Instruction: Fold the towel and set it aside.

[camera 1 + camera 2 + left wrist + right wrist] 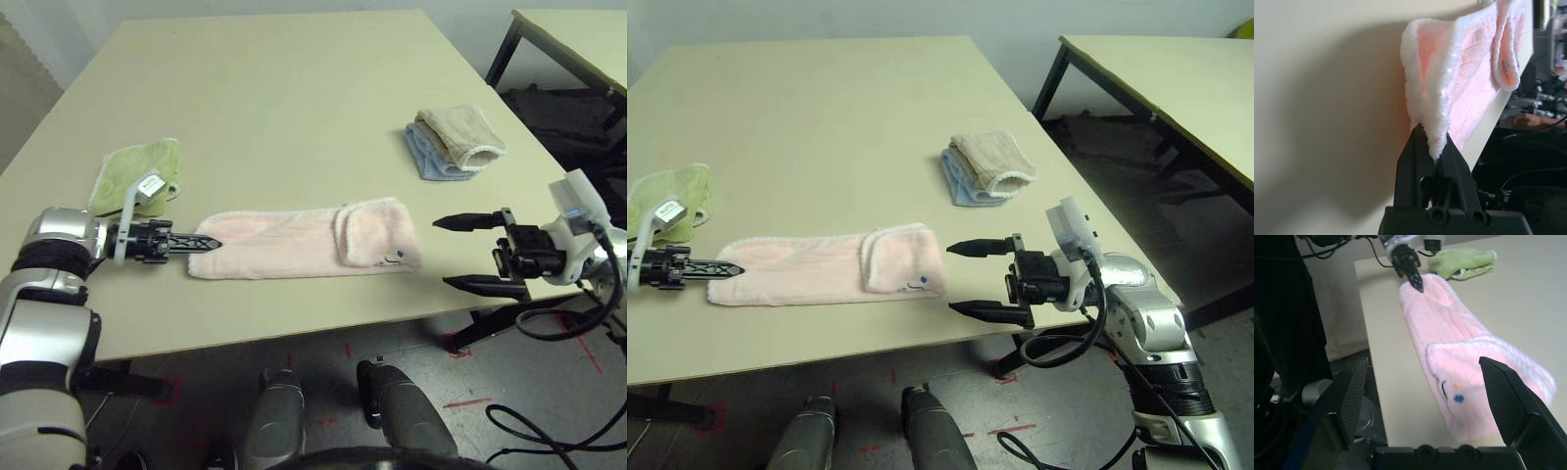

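The pale pink towel [294,243] lies as a long folded strip near the table's front edge, its right end doubled back over itself with the small printed logo [1457,398] showing. My left gripper [211,242] is shut on the towel's left end; in the left wrist view the terry edge [1437,117] is pinched between the black fingers [1413,161]. My right gripper [441,253] stands open just past the towel's right end, by the table's front right edge, with nothing between its fingers [1508,396].
A small light-green cloth [137,171] lies behind my left gripper. Beige and blue folded cloths [456,142] sit at the back right. A second table [578,39] stands to the right, with cables [549,421] on the floor below.
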Robot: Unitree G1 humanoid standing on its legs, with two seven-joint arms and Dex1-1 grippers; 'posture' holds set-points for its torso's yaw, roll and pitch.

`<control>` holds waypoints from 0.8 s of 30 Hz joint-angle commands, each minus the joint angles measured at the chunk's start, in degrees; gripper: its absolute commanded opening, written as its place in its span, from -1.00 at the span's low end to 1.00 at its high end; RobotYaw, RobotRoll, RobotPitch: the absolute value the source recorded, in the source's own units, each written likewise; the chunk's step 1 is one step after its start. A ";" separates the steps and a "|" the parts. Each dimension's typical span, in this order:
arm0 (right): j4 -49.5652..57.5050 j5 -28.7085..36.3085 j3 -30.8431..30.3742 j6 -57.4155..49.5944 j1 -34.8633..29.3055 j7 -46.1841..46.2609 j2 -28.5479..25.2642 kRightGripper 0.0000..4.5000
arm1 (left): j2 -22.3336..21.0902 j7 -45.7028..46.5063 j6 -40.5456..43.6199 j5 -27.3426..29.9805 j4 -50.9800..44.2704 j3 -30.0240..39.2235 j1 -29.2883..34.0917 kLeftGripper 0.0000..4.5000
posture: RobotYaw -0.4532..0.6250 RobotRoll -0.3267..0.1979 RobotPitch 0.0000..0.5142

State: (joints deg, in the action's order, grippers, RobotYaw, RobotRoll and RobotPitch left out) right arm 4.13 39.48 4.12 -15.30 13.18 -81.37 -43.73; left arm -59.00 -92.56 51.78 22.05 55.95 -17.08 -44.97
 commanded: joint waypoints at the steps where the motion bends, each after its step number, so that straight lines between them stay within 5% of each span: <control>1: 1.21 -1.33 0.52 0.77 -1.19 0.66 0.10 1.00 | -3.37 0.06 -0.61 0.95 -1.07 -2.20 1.22 -0.99 | -0.19 0.25 -0.41; 12: 1.23 -2.36 0.40 1.88 -2.61 -0.32 -0.03 1.00 | -9.83 0.06 0.26 5.37 -2.33 -5.59 0.23 -0.99 | -0.18 0.25 -0.42; 16: 1.19 -2.45 0.34 1.86 -2.48 -0.55 -0.07 1.00 | -10.49 0.06 6.33 12.51 -9.57 -4.54 -0.58 -0.99 | -0.18 0.25 -0.43; 24: 1.09 -2.19 0.49 1.00 -1.79 -0.07 0.06 1.00 | -6.16 1.24 29.06 28.60 -30.21 8.52 -3.84 -0.99 | -0.18 0.25 -0.44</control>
State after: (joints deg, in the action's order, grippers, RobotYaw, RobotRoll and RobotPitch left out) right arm 4.54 37.42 4.09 -13.87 11.22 -81.68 -43.57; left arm -65.91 -92.33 77.00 48.63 28.91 -10.40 -49.57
